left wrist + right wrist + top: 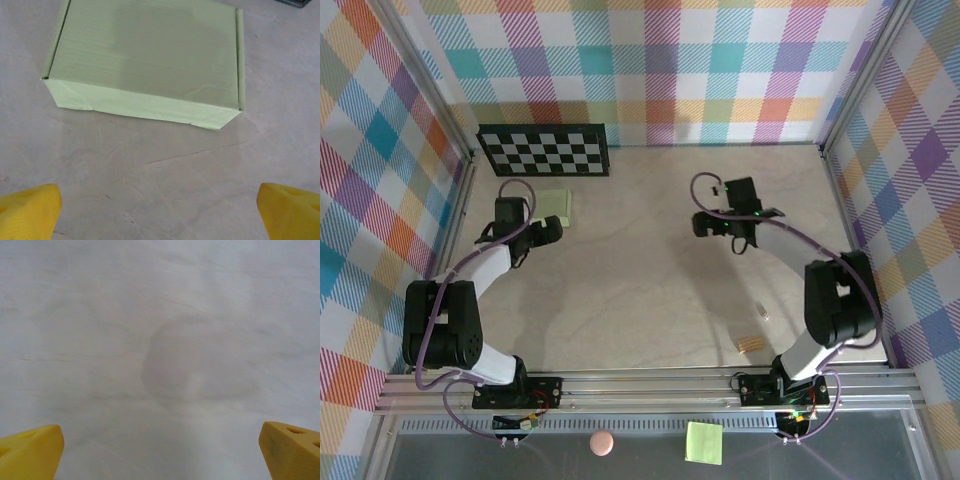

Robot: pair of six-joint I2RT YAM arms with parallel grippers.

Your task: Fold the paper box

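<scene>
**Already closed up, the box sits just ahead of the left gripper**

From above, the box (556,205) lies on the table (640,290), a pale green block with its lid down. The left gripper (550,232) is just on its near side. The right gripper (706,224) is well apart from the box, off to its right.

The left wrist view gives what the overhead cannot. It shows the box (145,65) as a shut carton with a flat top, a creased front wall and folded corners. Bare table lies between the box and the left gripper (160,212), so they are apart, not touching. That gripper's yellow fingers (27,210) stand wide, with nothing between them. In the right wrist view the right gripper (160,452) also has its fingers (290,447) spread wide, over plain tabletop (a faint shadow falls on it).

Around the box:
- A checkerboard (545,149) lies just beyond it, against the back wall.
- Two small tan bits (750,345) lie far to its right and nearer the arm bases.
- A green sticky note (704,442) and a pink round thing (602,443) sit past the base rail, well clear of the box.
</scene>
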